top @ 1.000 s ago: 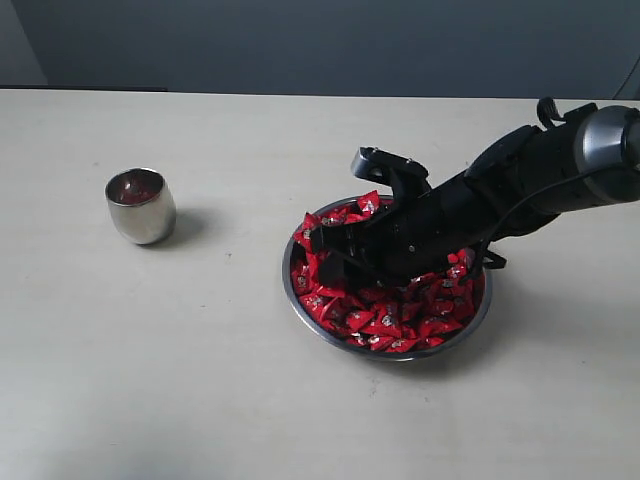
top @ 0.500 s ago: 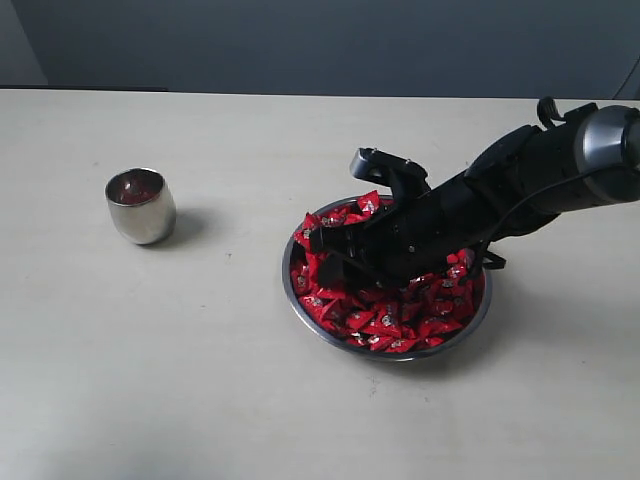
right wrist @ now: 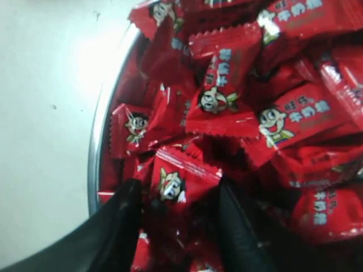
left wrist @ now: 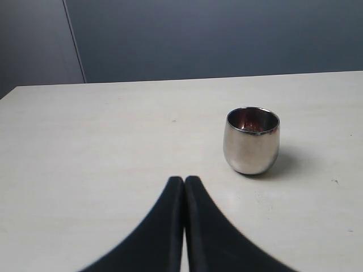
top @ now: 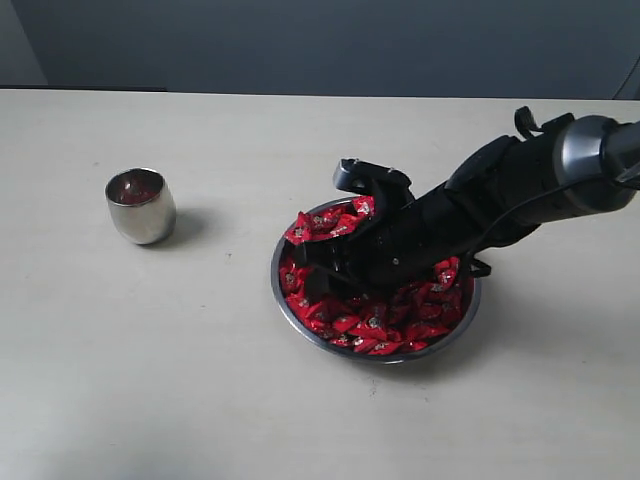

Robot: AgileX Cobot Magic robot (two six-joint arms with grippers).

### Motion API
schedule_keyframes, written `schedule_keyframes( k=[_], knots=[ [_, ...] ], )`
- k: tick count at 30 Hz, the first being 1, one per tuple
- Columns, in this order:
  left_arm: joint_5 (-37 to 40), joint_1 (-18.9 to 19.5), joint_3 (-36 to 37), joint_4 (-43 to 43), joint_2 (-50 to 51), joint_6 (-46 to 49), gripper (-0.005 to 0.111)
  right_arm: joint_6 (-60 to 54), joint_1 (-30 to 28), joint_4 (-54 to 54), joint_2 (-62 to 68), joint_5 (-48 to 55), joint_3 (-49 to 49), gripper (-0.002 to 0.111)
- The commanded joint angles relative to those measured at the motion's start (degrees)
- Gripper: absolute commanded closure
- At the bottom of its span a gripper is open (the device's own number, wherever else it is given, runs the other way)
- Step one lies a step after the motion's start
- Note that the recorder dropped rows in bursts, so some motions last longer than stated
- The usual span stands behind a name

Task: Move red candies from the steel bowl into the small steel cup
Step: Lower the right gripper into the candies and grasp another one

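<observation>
The steel bowl sits right of centre, heaped with red candies. My right gripper is pushed down into the pile at the bowl's left side. In the right wrist view it stands open, with one red candy lying between its black fingers, near the bowl's rim. The small steel cup stands upright at the left with red showing inside. In the left wrist view, the left gripper is shut and empty, a short way from the cup.
The pale table stretches all round the bowl and cup. A dark wall runs along its far edge. The right arm reaches in from the right above the bowl.
The right gripper has pushed further left and down into the candies. The bowl has slid a little to the left with it. The cup has not moved.
</observation>
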Motion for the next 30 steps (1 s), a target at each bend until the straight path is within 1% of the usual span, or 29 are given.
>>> schedule_keyframes(
  k=[1,23,25,27,30],
  knots=[
    [0.0,0.0,0.2,-0.1,-0.3,-0.1,0.106,-0.2,0.8,0.6,1.7,0.8,0.0,0.066],
    [0.0,0.0,0.2,-0.1,-0.3,-0.1,0.106,0.0,0.8,1.2,1.9,1.4,-3.1,0.066],
    [0.0,0.0,0.2,-0.1,-0.3,-0.1,0.106,0.0,0.8,1.2,1.9,1.7,-3.1,0.071],
    [0.0,0.0,0.2,-0.1,-0.3,-0.1,0.106,0.0,0.8,1.1,1.9,1.7,-3.1,0.079],
    [0.0,0.0,0.2,-0.1,-0.3,-0.1,0.106,0.0,0.8,1.0,1.9,1.7,-3.1,0.088]
  ],
)
